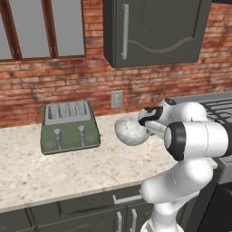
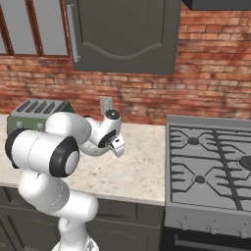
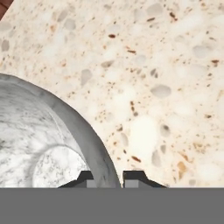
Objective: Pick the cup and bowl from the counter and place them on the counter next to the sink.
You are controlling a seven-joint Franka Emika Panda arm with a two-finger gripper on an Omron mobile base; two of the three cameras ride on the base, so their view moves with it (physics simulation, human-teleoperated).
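The gripper (image 3: 106, 178) holds the thin rim of the round grey mottled bowl (image 3: 39, 144), over the speckled stone counter (image 3: 166, 78).

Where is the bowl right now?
In the left base view the bowl sits tilted over the counter, right of the toaster and left of the stove. In the hand view the pincer straddles its rim.
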